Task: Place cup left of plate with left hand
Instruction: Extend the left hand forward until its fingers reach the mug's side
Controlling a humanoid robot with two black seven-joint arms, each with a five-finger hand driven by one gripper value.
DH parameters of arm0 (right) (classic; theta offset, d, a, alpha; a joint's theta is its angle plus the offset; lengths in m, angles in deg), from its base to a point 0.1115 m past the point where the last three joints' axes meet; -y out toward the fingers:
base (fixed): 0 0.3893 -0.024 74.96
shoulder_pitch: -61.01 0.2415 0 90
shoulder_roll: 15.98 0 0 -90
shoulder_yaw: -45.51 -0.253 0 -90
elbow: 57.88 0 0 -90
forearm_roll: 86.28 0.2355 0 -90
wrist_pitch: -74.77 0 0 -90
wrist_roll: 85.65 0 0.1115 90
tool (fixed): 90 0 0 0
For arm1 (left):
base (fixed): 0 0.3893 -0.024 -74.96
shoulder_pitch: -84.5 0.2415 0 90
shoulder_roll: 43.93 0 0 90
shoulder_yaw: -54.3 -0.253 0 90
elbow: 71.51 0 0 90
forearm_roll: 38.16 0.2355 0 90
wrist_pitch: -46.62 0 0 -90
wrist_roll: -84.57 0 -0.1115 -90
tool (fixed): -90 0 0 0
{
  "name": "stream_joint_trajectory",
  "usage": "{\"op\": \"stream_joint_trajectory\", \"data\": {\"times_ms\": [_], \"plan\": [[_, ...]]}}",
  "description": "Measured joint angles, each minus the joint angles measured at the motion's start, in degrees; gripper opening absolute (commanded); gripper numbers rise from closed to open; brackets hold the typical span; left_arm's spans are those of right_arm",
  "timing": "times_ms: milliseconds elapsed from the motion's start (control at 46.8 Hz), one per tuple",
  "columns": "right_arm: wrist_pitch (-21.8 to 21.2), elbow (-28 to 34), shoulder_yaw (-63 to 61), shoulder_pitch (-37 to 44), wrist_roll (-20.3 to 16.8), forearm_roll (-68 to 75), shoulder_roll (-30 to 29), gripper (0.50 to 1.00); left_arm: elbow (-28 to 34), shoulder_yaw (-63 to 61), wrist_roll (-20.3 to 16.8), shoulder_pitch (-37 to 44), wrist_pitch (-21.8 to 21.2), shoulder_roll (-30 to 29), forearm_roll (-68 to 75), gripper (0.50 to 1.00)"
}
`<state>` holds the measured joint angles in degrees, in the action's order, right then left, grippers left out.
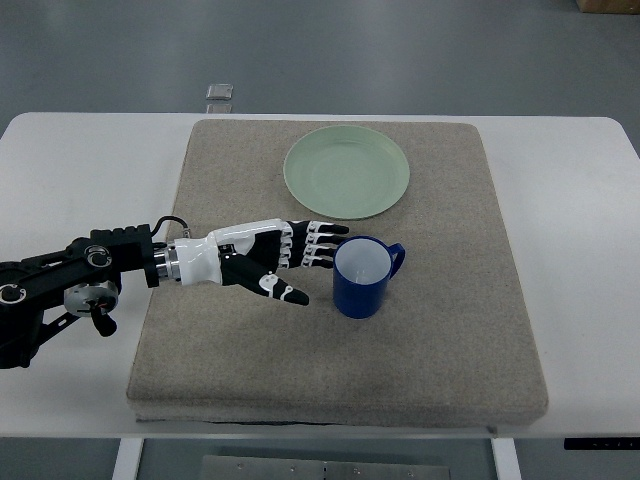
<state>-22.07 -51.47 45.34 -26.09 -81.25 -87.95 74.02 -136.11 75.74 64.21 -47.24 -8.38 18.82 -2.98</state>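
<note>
Top view: blue cup (366,276) stands upright on the mat (450,330), at 6 o'clock from the green plate (346,171). Left hand (272,261) at the cup's 9 o'clock, fingers extended, holding nothing. Grasp and placement at the plate's 9 o'clock both remain.

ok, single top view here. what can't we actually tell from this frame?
- Contact: left hand fingertips sit at the blue cup rim; steep top view hides whether they touch.
- Cup's base and far side wall: hidden by its own rim and body.
- Left arm: cut off by the left edge.
- Right arm: not in view.
- Small grey object on the floor beyond the table: too small to identify.
- Green plate: depth unreadable from above.
</note>
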Motion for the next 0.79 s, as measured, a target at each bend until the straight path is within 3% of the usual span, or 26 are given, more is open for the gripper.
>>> {"op": "stream_joint_trajectory", "data": {"times_ms": [321,534,791], "plan": [[0.0,0.0,0.0,0.0,0.0,0.0,0.0,0.934,0.6,-0.1,0.0,-0.2,0.0,1.0,0.2,0.994],[0.0,0.0,0.0,0.0,0.0,0.0,0.0,0.934,1.2,-0.1,0.0,-0.2,-4.3,1.7,0.0,0.996],[0.0,0.0,0.0,0.0,0.0,0.0,0.0,0.934,2.1,-0.2,0.0,-0.1,-5.0,4.3,0.1,0.996]]}}
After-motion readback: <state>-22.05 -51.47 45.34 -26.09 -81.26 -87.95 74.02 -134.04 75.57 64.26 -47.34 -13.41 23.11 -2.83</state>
